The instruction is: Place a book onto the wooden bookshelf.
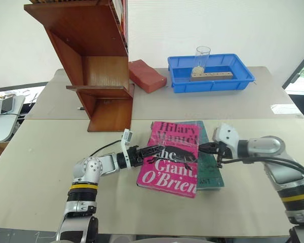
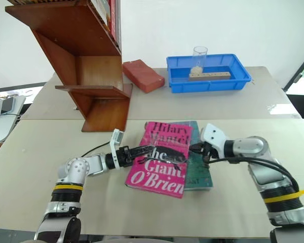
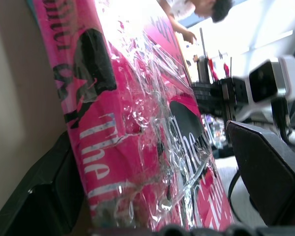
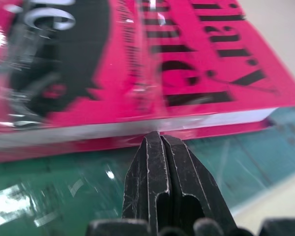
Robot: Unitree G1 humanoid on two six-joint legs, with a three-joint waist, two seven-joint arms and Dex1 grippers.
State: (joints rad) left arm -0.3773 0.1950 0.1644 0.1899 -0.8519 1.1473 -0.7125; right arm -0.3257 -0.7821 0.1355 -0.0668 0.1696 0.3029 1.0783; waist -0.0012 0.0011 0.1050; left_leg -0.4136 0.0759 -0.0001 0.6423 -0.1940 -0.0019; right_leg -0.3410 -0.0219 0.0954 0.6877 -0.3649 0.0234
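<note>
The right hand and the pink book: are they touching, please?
Touching: in the right wrist view the shut right hand has its tips pressed against the pink book's page edge.

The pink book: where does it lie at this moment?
In the left eye view, the pink book lies on the near table, atop a teal book, between the left gripper and right gripper.
</note>
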